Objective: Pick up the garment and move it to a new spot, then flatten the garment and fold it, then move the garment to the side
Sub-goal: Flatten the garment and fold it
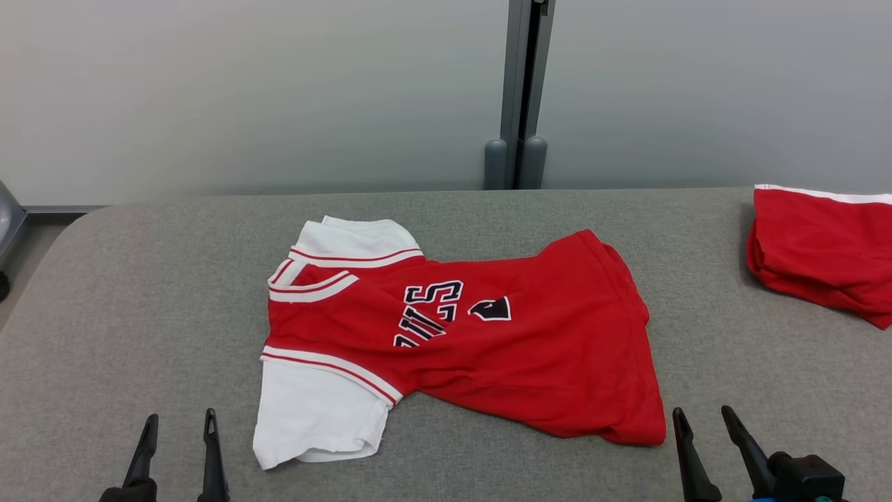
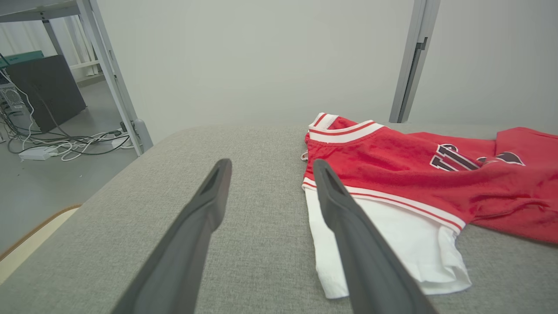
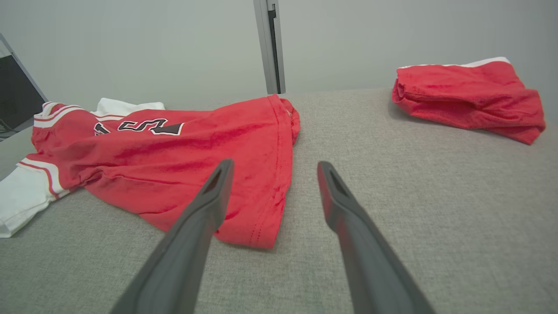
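1. Red jersey shirt (image 1: 502, 348) w/ white sleeves lies spread on the grey fabric-topped table (image 1: 125, 293), approx mid-table. Collar end is toward the robot's left, hem toward its right.
2. Shirt isn't flat: body is wrinkled, and the dark chest lettering + dark emblem are partly creased over. Near sleeve (image 1: 313, 411) sticks out toward the robot; far sleeve (image 1: 355, 240) lies behind the collar.
3. L pincer (image 1: 180, 416) is at lower left of head view, fingers spread wide w/ nothing btwn them. It sits just left of the near sleeve, clear of the cloth there. In left wrist view one finger overlaps the white sleeve in the picture; can't tell contact from that angle.
4. R pincer (image 1: 702, 411) is at lower right of head view, fingers also wide apart and empty. It's just right of the shirt's near hem corner, apart from it.
5. Right wrist view: the hem edge lies beside and beyond one finger, w/ the shirt's hem end and some bare table in view btwn the two fingertips.
6. Second red garment (image 1: 822, 244) w/ white trim sits bunched at the table's far right, well apart from the shirt.
7. Behind the table: pale wall panels w/ a grey upright post (image 1: 519, 90). Left wrist view also shows cables (image 2: 65, 146) on the floor past the table's left end, beside a metal frame leg (image 2: 113, 78).
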Robot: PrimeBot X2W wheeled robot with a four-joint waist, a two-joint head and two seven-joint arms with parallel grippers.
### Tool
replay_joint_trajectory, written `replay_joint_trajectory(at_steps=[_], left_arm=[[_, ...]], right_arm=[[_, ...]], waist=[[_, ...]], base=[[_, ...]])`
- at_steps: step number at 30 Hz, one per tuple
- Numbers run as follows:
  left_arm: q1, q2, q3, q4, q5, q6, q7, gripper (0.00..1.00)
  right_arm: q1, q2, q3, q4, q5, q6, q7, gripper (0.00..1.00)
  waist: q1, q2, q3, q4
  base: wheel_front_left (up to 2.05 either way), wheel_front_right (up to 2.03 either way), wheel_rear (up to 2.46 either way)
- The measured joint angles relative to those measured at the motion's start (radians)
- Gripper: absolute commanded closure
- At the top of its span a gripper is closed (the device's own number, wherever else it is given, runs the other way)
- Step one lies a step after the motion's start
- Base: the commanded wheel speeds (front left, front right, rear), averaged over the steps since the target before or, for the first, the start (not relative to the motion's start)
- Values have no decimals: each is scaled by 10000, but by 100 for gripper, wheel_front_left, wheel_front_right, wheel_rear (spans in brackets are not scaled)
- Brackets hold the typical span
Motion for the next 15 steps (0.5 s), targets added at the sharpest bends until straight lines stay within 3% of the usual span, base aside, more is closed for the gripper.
replay_joint_trajectory(at_steps=[15], left_arm=[[-378,8,-94,349,113,-58,0,0]], right_arm=[[-365,-2,-67,259,-59,0,0,0]], waist=[[0,1,190,-160]], base=[[0,0,0]])
